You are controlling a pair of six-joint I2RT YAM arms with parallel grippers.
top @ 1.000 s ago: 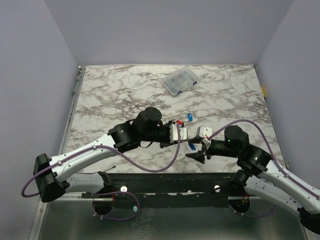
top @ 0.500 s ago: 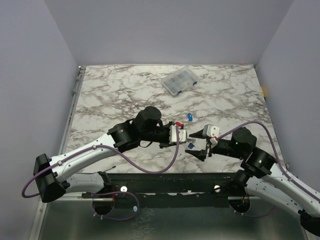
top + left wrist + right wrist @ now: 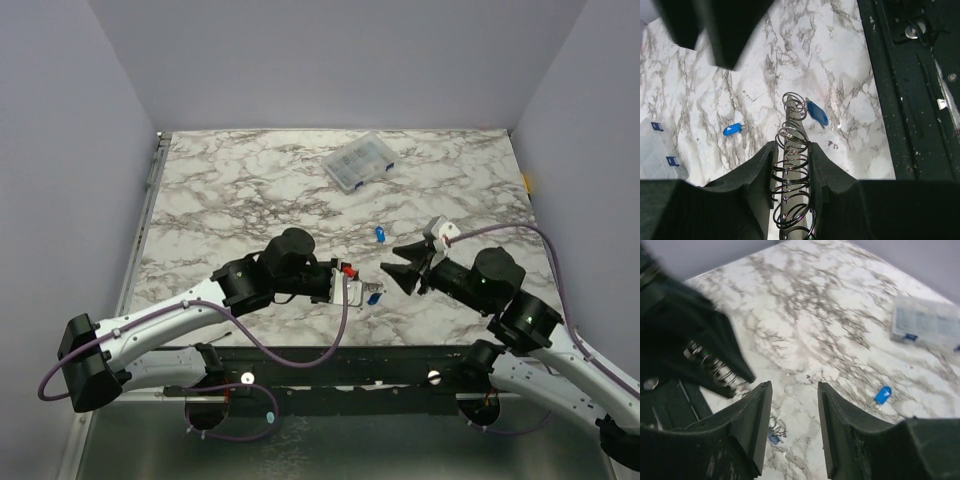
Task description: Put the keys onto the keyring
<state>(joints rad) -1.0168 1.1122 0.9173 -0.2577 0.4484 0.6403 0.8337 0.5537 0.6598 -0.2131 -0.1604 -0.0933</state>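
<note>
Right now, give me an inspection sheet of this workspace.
Surface: marble table, no spills seen.
Job's things: keyring clamped in left gripper, blue key at its free end; second blue key loose on table; green key not seen.
Clutter: clear compartment box at far side.
Grippers: left shut on keyring; right gripper open, empty.
Cables: purple cables along both arms.
Surroundings: plain walls on three sides.

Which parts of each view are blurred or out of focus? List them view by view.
Top external: evenly lit and sharp throughout, with only soft shadows on the marble. Left wrist: the keyring held in the left gripper is crisp, while the dark shape at the top left is badly out of focus. Right wrist: softest overall, with the clear box and the dark mass on the left smeared.
</note>
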